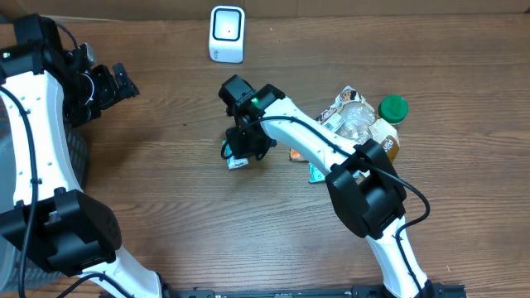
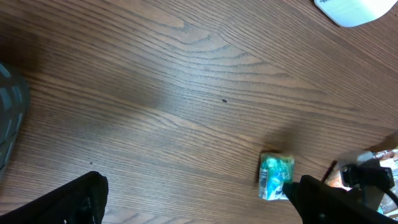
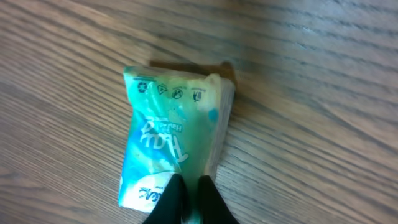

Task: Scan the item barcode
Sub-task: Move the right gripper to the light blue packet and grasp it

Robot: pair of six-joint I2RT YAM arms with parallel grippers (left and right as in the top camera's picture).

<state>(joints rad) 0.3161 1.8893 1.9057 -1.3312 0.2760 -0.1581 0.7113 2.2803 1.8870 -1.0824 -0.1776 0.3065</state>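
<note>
A small green and white packet (image 1: 238, 159) lies on the wooden table, left of the item pile. My right gripper (image 1: 246, 147) is down on it; in the right wrist view the black fingertips (image 3: 169, 200) pinch the packet's (image 3: 168, 143) near edge, so the right gripper (image 3: 189, 200) is shut on it. The white barcode scanner (image 1: 227, 33) stands at the table's far edge, and its corner (image 2: 354, 9) shows in the left wrist view. My left gripper (image 1: 116, 83) hovers open at the far left, well away from the packet (image 2: 275, 176); nothing sits between its fingers (image 2: 78, 200).
A pile of items lies at the right: a green-capped bottle (image 1: 392, 109), crinkled snack bags (image 1: 348, 108) and an orange packet (image 1: 296, 154). A grey mesh basket (image 1: 79, 157) sits at the left edge, under the left arm.
</note>
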